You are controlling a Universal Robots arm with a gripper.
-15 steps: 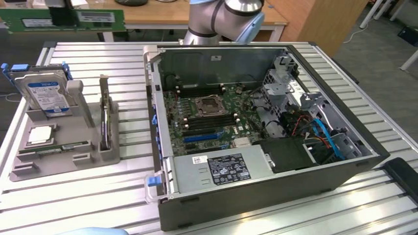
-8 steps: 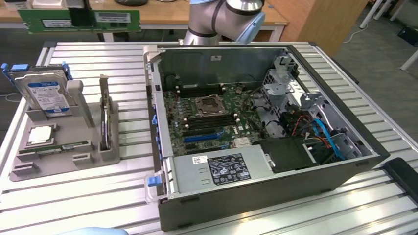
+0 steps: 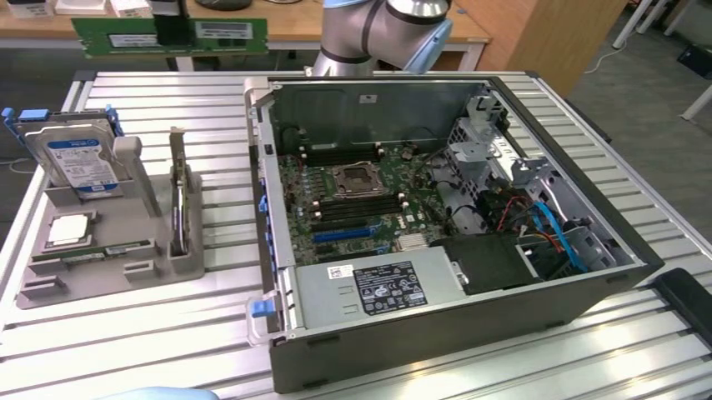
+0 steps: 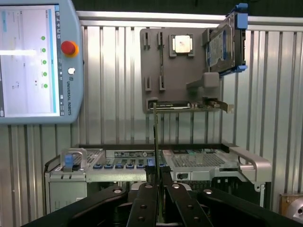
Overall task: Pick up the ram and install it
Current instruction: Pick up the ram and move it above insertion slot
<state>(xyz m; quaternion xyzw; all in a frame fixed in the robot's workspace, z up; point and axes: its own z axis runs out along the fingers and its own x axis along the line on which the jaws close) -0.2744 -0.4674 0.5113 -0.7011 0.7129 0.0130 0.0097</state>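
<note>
The gripper (image 4: 157, 176) has its two dark fingers (image 4: 144, 201) pressed together on the ram (image 4: 155, 137), which the wrist view shows edge-on as a thin upright strip rising from between them. In the exterior view the gripper (image 3: 169, 25) pinches the green ram (image 3: 223, 35) near its middle. The stick lies level and is lifted clear of the table (image 3: 167, 333), at the far side on the exterior view's left. Below and nearer stands the open computer case (image 3: 468, 337) with its motherboard (image 3: 356, 208) exposed. Just beside the case on the exterior view's left sits a grey tray (image 3: 122, 225). It holds a hard drive (image 3: 78, 158) upright at its far end and a square silver chip (image 3: 69, 229) lying flat. A control tablet (image 4: 38, 61) with a lit screen rests on the table.
</note>
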